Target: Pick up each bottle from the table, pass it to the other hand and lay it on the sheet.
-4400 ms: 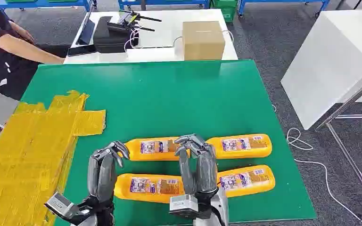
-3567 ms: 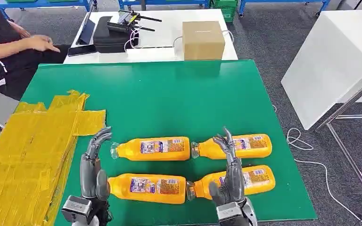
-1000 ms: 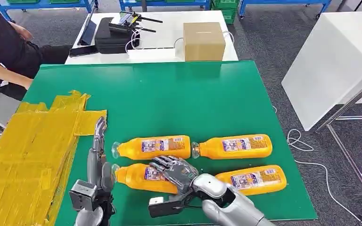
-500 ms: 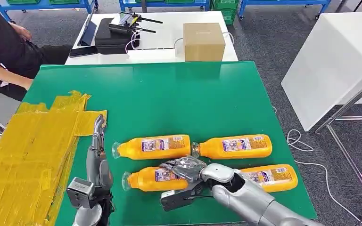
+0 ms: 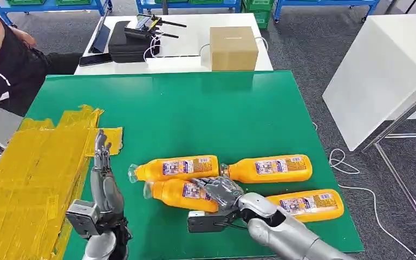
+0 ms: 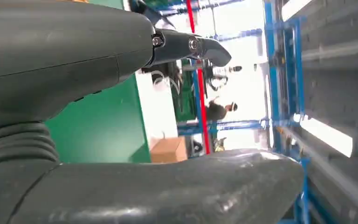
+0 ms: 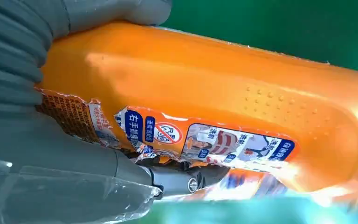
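Low in the centre of the head view, the right hand (image 5: 220, 193) grips one orange bottle (image 5: 181, 193), tilted against the bottle behind (image 5: 176, 168) on the green tabletop (image 5: 195, 114). The left hand (image 5: 102, 176) waits empty, fingers straight. A loose grip could drop the bottle before it reaches the yellow sheet (image 5: 27, 168) at left.

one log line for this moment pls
phase: pickup | right hand: grips orange bottle | left hand: open, waiting beside yellow sheet | other bottles on green table: three | handover: not yet
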Robot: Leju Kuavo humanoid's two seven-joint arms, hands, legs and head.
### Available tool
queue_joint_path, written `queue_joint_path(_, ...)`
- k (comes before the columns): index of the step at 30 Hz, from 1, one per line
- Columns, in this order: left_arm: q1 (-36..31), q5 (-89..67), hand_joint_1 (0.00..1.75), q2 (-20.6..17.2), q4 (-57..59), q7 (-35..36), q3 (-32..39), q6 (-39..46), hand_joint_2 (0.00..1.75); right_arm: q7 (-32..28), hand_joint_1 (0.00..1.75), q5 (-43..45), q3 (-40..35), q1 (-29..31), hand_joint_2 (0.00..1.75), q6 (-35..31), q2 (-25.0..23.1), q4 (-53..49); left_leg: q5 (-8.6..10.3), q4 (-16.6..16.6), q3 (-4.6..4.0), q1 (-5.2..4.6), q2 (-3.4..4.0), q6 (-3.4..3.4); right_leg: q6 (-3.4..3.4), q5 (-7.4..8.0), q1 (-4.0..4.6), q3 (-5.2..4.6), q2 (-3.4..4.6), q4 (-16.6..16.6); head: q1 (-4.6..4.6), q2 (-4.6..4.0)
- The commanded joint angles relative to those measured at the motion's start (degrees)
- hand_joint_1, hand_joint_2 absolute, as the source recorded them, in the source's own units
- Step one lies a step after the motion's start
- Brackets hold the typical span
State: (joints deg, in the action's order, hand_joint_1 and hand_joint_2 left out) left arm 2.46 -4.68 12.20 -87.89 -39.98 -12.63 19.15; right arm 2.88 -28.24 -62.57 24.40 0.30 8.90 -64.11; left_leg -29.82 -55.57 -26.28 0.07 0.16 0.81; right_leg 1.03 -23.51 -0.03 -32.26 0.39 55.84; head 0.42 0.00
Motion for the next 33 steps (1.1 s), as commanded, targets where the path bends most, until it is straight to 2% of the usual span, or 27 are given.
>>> queue_joint_path(1, 1.05, 2.03, 0.00, 3.05, -2.80, -0.02, 6.80, -1.09, 0.00, -1.74, 1.75, 0.90, 7.10, -9.99, 1.75, -4.61, -1.30, -4.29, 0.05, 0.13, -0.02, 0.11, -0.11, -0.08, 0.00, 0.06, 0.11, 0.04, -0.13, -0.20, -0.02, 0.00)
queue_joint_path(2, 1.82, 4.09, 0.00, 4.56, -4.69, -0.02, 9.56, -2.25, 0.00, -4.86, 1.75, 1.01, 10.76, -13.49, 1.75, -8.45, -2.57, -7.45, 0.01, 0.07, 0.00, 0.10, -0.07, -0.08, -0.01, 0.01, 0.10, 0.05, -0.11, -0.12, -0.02, 0.00)
queue_joint_path(3, 2.28, 5.39, 0.00, 5.15, -5.12, -0.02, 10.90, -3.07, 1.75, -5.93, 1.75, 1.23, 12.03, -15.34, 1.75, -9.61, -3.24, -9.62, 0.02, 0.07, -0.04, 0.11, -0.14, -0.09, -0.01, 0.02, 0.13, 0.04, -0.18, -0.14, 0.00, 0.00)
queue_joint_path(5, 3.23, 9.09, 0.00, 7.80, -5.56, -0.02, 16.38, -7.31, 1.75, -8.40, 1.75, -0.38, 15.86, -21.15, 1.75, -12.44, -5.03, -16.72, 0.02, 0.08, -0.08, 0.13, -0.19, -0.11, -0.01, 0.01, 0.17, 0.00, -0.22, -0.16, -0.02, 0.00)
queue_joint_path(8, 3.94, 14.61, 0.00, 7.80, -2.38, -0.02, 17.58, -10.47, 1.75, -10.20, 1.75, -1.96, 18.14, -25.81, 1.75, -14.84, -6.36, -23.21, -0.09, 0.08, -0.07, 0.15, -0.10, -0.11, -0.02, -0.09, 0.20, -0.01, -0.10, -0.07, 0.00, 0.00)
queue_joint_path(10, 3.50, 19.22, 0.00, 7.15, 2.56, 1.18, 16.77, -18.22, 1.75, -10.49, 1.75, -2.35, 18.90, -26.27, 1.75, -15.06, -6.60, -23.84, -0.03, 0.08, -0.23, 0.07, -0.10, -0.06, -0.01, -0.07, 0.10, -0.21, -0.05, 0.00, 0.00, 0.00)
queue_joint_path(15, 3.07, 19.79, 0.00, 6.95, 3.78, 2.02, 16.00, -20.29, 1.75, -11.42, 1.75, -2.20, 19.61, -25.63, 1.75, -14.59, -6.80, -22.56, 0.01, 0.06, -0.47, 0.07, -0.10, -0.02, 0.03, -0.02, 0.10, -0.42, -0.08, -0.03, 0.02, 0.00)
queue_joint_path(18, 3.18, 21.92, 0.00, 3.52, 7.18, 7.37, 12.53, -31.91, 1.75, -13.51, 1.75, -1.81, 20.96, -24.53, 1.75, -13.86, -8.04, -21.13, 0.01, 0.13, -0.39, 0.09, -0.02, -0.04, 0.02, 0.01, 0.10, -0.35, -0.02, -0.11, 0.00, 0.00)
queue_joint_path(22, 4.46, 21.81, 0.00, 2.25, 9.52, 8.27, 10.38, -39.75, 1.75, -15.41, 1.75, -1.67, 23.63, -23.84, 1.75, -14.48, -10.24, -20.85, 0.02, 0.13, -0.41, -0.01, 0.00, -0.04, -0.01, -0.01, -0.03, -0.41, 0.00, -0.06, 0.00, 0.00)
queue_joint_path(33, 4.81, 21.13, 0.00, 2.34, 8.45, 8.22, 10.25, -40.16, 1.75, -15.58, 1.75, -1.79, 24.04, -23.97, 1.75, -14.50, -10.53, -20.54, 0.02, 0.13, -0.43, 0.06, -0.01, -0.05, 0.00, 0.02, 0.06, -0.40, 0.00, -0.11, -0.02, 0.00)
